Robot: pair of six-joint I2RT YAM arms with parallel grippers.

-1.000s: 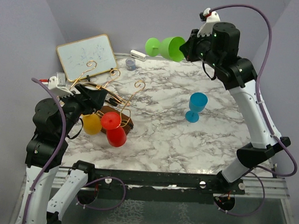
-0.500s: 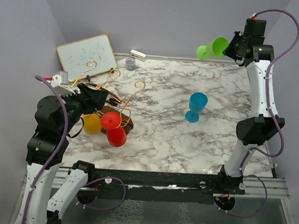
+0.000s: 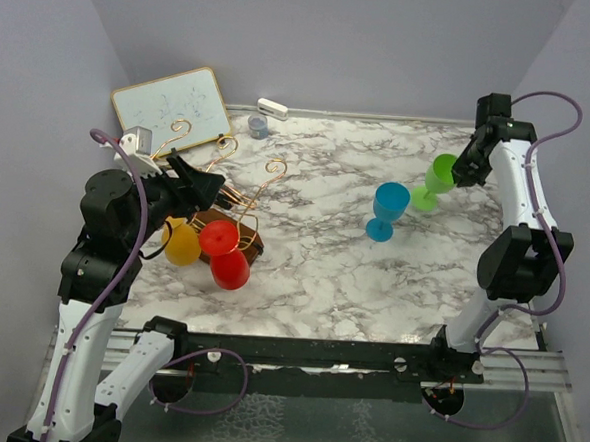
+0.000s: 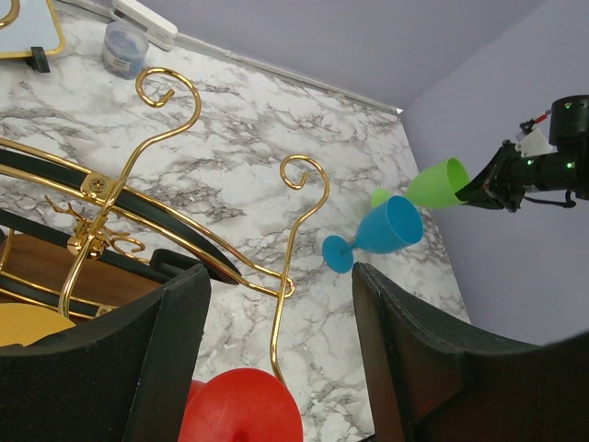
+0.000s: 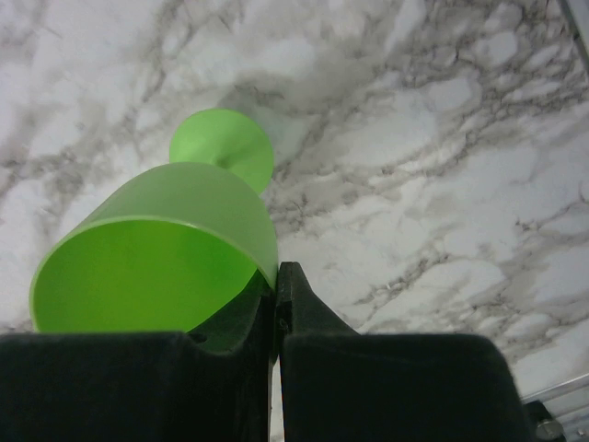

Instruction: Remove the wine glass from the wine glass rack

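My right gripper [image 3: 460, 169] is shut on the rim of a green wine glass [image 3: 436, 178], one finger inside the bowl, and holds it upright low over the marble at the right. In the right wrist view the green glass [image 5: 166, 258] fills the left, its foot toward the table. The gold wire rack [image 3: 227, 182] on a dark wooden base stands at the left with a red glass [image 3: 225, 255] and a yellow glass [image 3: 181, 243] hanging from it. My left gripper [image 3: 209, 184] is open above the rack; the left wrist view shows the red glass [image 4: 241, 414] between its fingers. A blue glass [image 3: 386, 211] stands mid-table.
A small whiteboard [image 3: 172, 106] leans at the back left. A white eraser [image 3: 273, 107] and a small grey cup [image 3: 258, 127] lie by the back wall. The side walls stand close on both sides.
My right arm has swung the green glass from high at the back down and right, to just above the table beside the blue glass. My left gripper shifted slightly over the rack.
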